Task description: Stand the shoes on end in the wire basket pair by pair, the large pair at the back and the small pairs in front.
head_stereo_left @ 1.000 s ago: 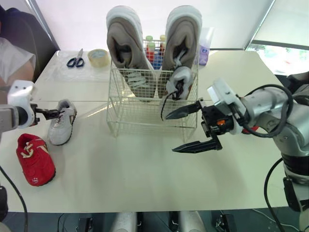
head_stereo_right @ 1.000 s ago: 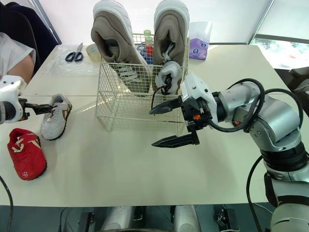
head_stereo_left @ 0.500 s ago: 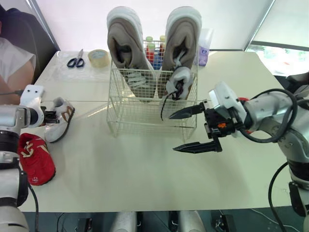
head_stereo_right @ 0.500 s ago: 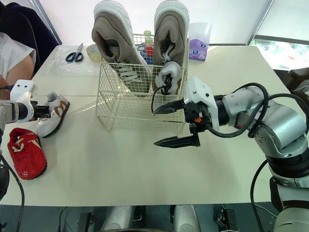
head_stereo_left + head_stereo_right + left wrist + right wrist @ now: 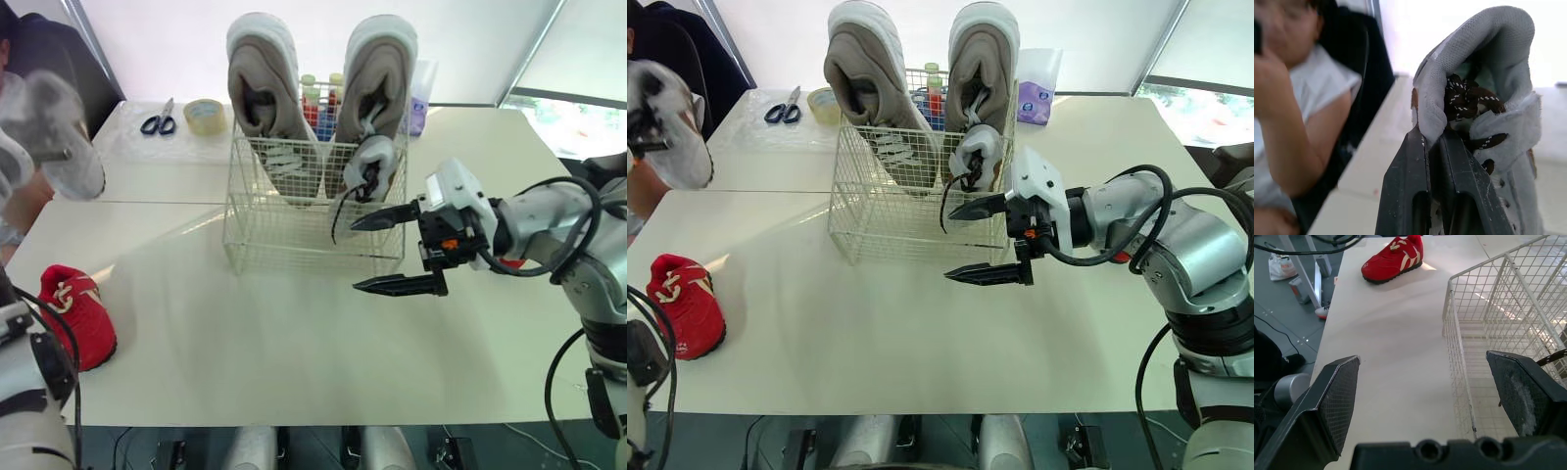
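- lifted off the worktop (image 5: 294, 343) since a second ago, the small white shoe (image 5: 1488, 98) now hangs in the air at my far left, well apart from the wire basket (image 5: 294, 235); my left claw (image 5: 1434, 138) is pinched narrow on its collar.
- large beige pair (image 5: 266, 88) stands on end at the basket's back.
- my right claw (image 5: 356, 255) hovers spread wide, holding nothing, just beside the basket's front right corner.
- red shoe (image 5: 76, 313) lies near the worktop's left edge.
- small grey shoe (image 5: 373, 162) sits in the basket, in front of the right large shoe.
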Available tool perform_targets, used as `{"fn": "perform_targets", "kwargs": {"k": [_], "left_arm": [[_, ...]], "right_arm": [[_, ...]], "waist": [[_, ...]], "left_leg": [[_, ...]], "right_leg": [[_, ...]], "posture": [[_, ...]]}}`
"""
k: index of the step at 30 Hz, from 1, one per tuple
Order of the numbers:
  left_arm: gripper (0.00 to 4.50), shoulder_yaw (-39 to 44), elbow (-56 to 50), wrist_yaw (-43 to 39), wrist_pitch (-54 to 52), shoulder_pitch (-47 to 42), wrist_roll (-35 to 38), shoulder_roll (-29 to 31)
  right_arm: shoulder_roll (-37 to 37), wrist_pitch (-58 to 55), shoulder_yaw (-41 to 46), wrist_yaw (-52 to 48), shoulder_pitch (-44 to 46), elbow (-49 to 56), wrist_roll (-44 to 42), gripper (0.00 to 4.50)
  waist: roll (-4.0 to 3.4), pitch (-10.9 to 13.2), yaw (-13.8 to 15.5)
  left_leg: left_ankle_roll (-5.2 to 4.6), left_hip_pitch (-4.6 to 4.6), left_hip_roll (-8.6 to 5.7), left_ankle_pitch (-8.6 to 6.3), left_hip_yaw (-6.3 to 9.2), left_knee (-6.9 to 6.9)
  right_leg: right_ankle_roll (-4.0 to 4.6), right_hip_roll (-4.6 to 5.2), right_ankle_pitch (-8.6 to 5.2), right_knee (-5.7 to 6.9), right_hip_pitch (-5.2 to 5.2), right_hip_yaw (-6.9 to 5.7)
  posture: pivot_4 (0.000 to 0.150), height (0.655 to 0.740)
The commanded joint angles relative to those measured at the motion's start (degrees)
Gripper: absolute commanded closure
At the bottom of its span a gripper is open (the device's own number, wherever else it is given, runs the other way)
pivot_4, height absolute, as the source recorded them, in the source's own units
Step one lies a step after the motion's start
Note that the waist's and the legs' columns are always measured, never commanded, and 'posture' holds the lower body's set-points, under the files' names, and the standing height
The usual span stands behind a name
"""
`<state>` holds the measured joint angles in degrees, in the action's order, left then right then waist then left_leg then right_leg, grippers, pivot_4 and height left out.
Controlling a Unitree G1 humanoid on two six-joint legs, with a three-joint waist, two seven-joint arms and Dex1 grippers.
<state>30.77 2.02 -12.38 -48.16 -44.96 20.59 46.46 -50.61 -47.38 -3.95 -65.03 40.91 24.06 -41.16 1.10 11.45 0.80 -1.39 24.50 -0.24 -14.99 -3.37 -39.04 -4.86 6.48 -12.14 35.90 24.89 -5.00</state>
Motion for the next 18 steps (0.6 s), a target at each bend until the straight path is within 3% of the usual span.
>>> {"fn": "perform_targets", "kwargs": {"k": [1, 4, 10, 13, 18], "left_arm": [[4.46, 7.3, -15.5, -0.4, 5.8, 0.9, 8.1, -5.5], [4.46, 8.5, -24.1, 3.0, 9.4, 0.6, 11.2, -11.4], [4.46, -1.6, -35.8, 8.2, 8.2, 0.6, 14.4, -19.1], [4.46, -5.7, -38.3, 9.6, 8.7, 1.6, 16.2, -23.8], [4.46, -15.1, -36.0, 7.7, 14.6, 4.6, 12.3, -29.6]], "right_arm": [[-0.5, -1.9, 4.3, 0.4, 3.6, -2.1, -2.9, 0.0], [-0.2, -3.1, 6.0, 1.6, 5.9, -5.2, -3.7, 0.0], [-1.7, -3.6, 7.4, 1.4, 7.1, -9.2, -3.0, 0.0], [-2.5, -4.8, 8.1, 0.8, 7.3, -9.5, -4.0, 0.0], [-5.5, -5.4, 8.2, 0.3, 6.7, -8.6, -3.3, 0.0]], "waist": [[0.01, 0.0, 0.0], [0.02, 0.0, 0.0], [0.02, 0.0, 0.1], [0.02, 0.0, 0.1], [0.01, 0.0, 0.1]], "left_leg": [[0.01, 0.0, 0.0, 0.0, 0.03, -0.01], [0.01, 0.0, -0.01, 0.0, 0.06, -0.04], [-0.05, -0.06, -0.03, -0.02, 0.04, -0.03], [-0.26, -0.06, -0.04, -0.12, 0.06, -0.11], [-0.36, -0.07, -0.04, -0.16, 0.04, -0.12]], "right_leg": [[0.0, 0.02, 0.01, -0.01, -0.02, -0.02], [0.0, 0.03, 0.02, -0.01, -0.03, -0.03], [-0.01, 0.0, 0.03, 0.01, -0.11, -0.04], [-0.02, -0.01, 0.03, 0.01, -0.18, -0.06], [-0.03, -0.13, 0.04, 0.0, -0.19, -0.08]], "posture": [[0.15, 0.74], [0.15, 0.74], [0.15, 0.74], [0.15, 0.74], [0.15, 0.74]]}}
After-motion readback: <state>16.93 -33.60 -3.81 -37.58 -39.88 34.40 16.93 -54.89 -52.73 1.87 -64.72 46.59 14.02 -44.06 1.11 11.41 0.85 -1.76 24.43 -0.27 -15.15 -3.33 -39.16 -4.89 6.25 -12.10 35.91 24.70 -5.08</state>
